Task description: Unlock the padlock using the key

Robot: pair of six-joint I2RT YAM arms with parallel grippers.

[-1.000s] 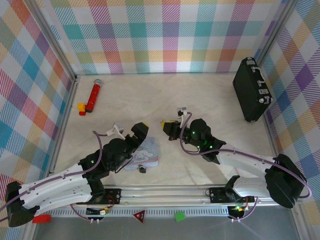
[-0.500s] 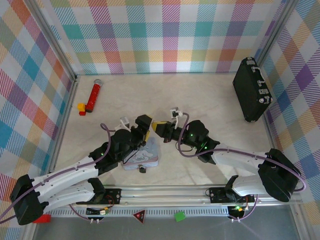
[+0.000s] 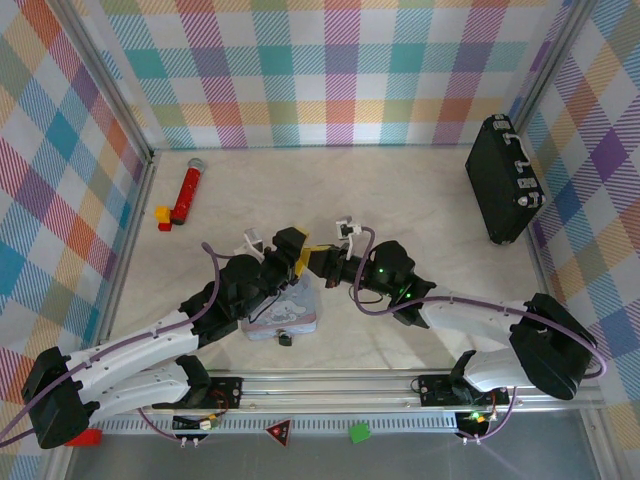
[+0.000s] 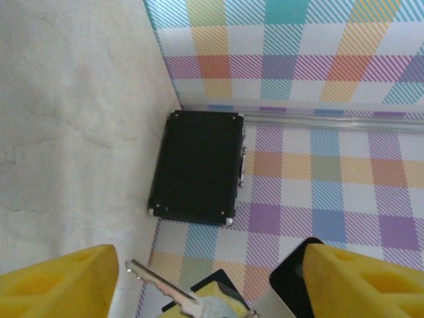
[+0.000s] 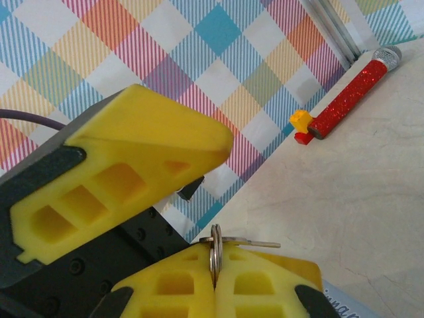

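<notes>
- The right gripper (image 5: 214, 265) is seen clenched, its yellow pads pressed together on the ring and head of the key (image 5: 257, 244), whose thin blade is left sticking out sideways above the pads
- The left gripper (image 4: 207, 262) is held released, its two yellow fingers (image 4: 63, 281) spread wide apart; the key's toothed blade is placed in the gap between them, its tip just beside the finger at the left of the wrist view, and contact cannot be told
- In the overhead view the two grippers are brought nose to nose above the table (image 3: 400, 200), just past the far edge of the pale blue tin (image 3: 290, 312)
- The padlock (image 3: 285, 339) is found lying on the table at the near edge of the tin, closer to the arm bases than either gripper and gripped by neither; whether the tin is touched by it cannot be told
- The red microphone-shaped toy (image 3: 187, 192) is laid near the far left corner, with small red and yellow blocks (image 3: 162, 215) at its near end
- The black briefcase (image 3: 503, 180) is stood against the right wall, well apart from the rest
</notes>
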